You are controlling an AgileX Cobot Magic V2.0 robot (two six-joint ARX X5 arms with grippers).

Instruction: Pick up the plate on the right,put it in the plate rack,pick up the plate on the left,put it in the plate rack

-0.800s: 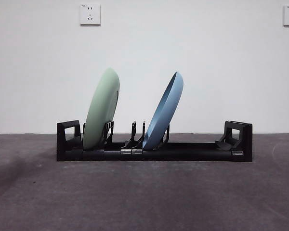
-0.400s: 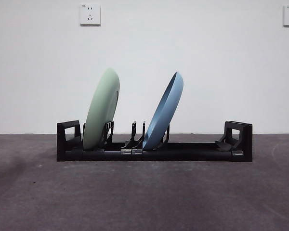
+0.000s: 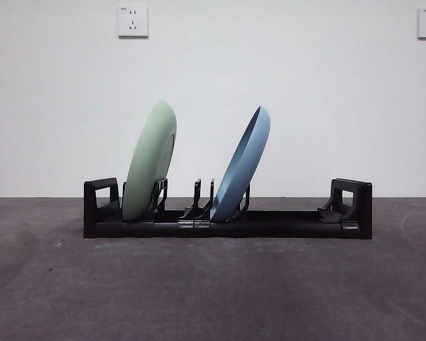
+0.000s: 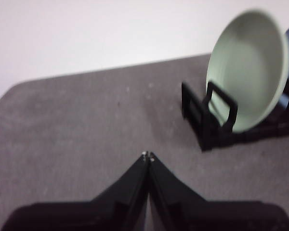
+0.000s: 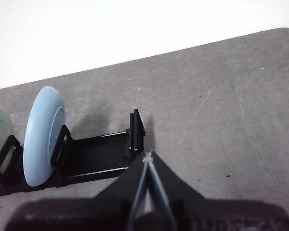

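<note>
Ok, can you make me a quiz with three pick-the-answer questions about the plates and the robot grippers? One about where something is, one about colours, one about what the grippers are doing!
1. Where does the green plate stand in the plate rack?
A. near one end, beside a looped end block
B. flat on the table in front of the rack
C. at the end far from the blue plate's side, alone on the wall

2. What colours are the two plates in the rack?
A. red and yellow
B. green and blue
C. both white

3. What are the left gripper and right gripper doing?
A. each holds a plate
B. both wide open
C. both shut, holding nothing

Answers: 1 A, the green plate leans in the slot next to an end block. 2 B, the blue plate leans further along the rack. 3 C, each gripper's tips meet with nothing between them.
</note>
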